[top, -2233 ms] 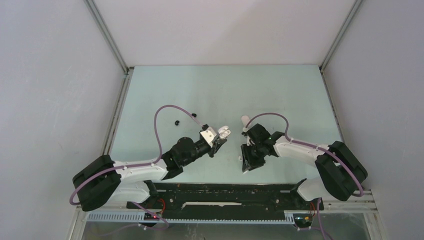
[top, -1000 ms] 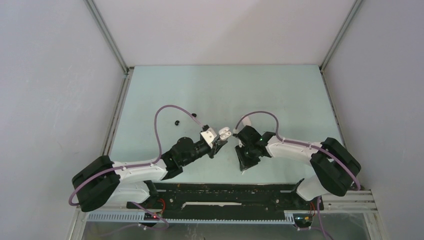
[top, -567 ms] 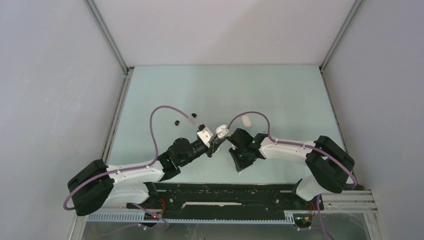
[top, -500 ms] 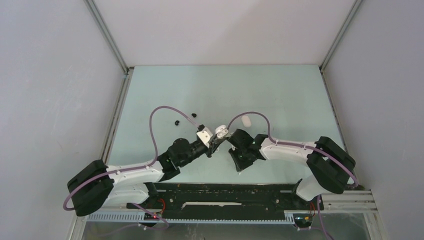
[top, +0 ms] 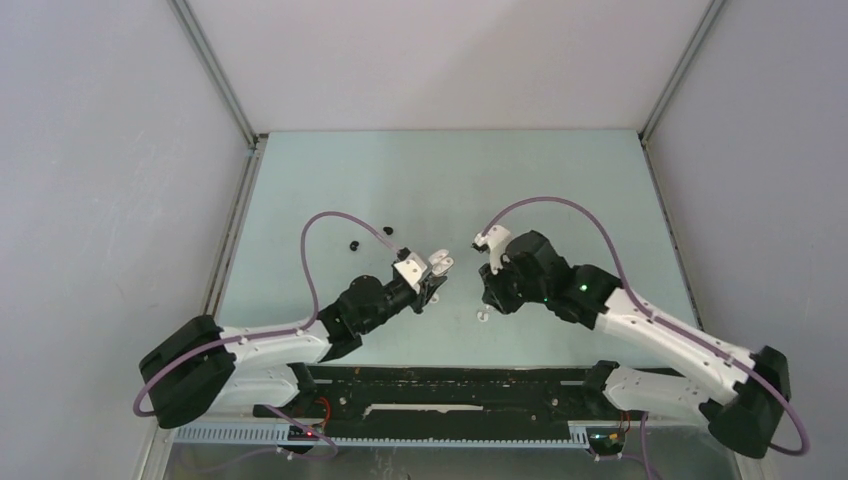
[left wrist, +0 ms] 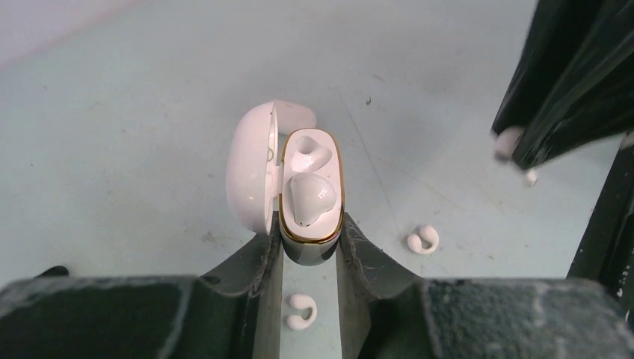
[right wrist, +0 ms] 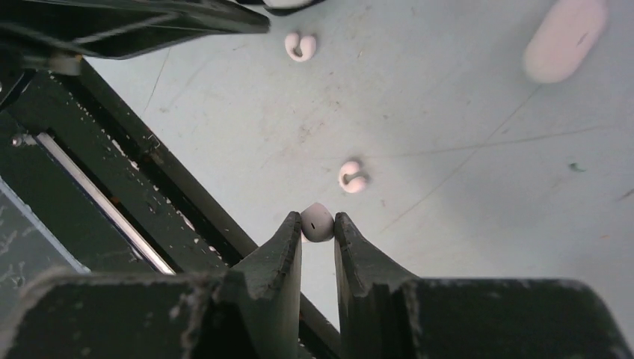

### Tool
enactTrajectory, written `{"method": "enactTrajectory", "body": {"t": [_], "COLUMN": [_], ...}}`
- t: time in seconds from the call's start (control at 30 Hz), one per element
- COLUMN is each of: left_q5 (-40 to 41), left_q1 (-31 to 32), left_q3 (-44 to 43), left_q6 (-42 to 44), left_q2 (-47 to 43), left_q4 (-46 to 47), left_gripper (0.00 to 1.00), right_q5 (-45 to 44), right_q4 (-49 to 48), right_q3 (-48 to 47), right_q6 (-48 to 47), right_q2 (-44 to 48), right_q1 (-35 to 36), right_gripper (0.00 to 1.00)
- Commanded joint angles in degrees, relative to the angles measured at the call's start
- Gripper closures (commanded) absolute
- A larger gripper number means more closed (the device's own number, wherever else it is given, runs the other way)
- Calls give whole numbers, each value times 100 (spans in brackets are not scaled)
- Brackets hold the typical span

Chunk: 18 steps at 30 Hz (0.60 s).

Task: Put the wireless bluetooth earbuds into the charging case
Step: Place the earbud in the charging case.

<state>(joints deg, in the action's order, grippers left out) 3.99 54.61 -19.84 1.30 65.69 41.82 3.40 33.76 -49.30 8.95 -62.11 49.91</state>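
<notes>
Over the pale green desk (top: pixel 560 180), toward the middle of its near edge, the open charging case (left wrist: pixel 254 164), one earbud (left wrist: pixel 310 198) seated inside, is clamped by the left gripper (left wrist: pixel 309 243), while a white earbud (right wrist: pixel 317 222) is pinched by the right gripper (right wrist: pixel 318 233), a loose earbud (right wrist: pixel 351 176) lying just beyond.

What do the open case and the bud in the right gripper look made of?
The charging case: glossy white plastic, judging by soft highlights on the lid; gold rim, possibly metallic coating. The earbud in the right gripper: smooth white plastic, faint sheen.
</notes>
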Motion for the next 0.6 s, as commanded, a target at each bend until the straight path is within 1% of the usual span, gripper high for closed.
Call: {"method": "enactTrajectory", "body": {"t": [0.0, 0.1, 0.17, 0.23, 0.33, 0.47, 0.57], "left_q5": [-139, -495, -722, -952, -1329, -1686, -1789], "left_q1": [-3, -3, -3, -2, 6, 44, 99], "left_q3": [-233, -354, -405, -334, -178, 139, 181], "left_q6": [-92, -285, -319, -289, -241, -148, 8], "left_q2": [337, 571, 684, 775, 735, 590, 566], "left_q4": [125, 124, 169, 452, 832, 1488, 1555], "left_gripper": [100, 100, 100, 100, 100, 100, 100], "right_q5": [221, 13, -171, -217, -207, -84, -7], "right_q4": [-382, -890, -1394, -1918, -2729, -3595, -4006], "right_q3": [-102, 6, 288, 658, 1247, 1689, 1799], "right_q6": [-1029, -2015, -2793, -3723, -4731, -5423, -5644], "right_q2": [757, 1344, 1738, 2130, 2482, 2492, 2350], "right_q1": [1, 395, 713, 1040, 1318, 1462, 1508], "right_gripper": [100, 100, 100, 100, 100, 100, 100]}}
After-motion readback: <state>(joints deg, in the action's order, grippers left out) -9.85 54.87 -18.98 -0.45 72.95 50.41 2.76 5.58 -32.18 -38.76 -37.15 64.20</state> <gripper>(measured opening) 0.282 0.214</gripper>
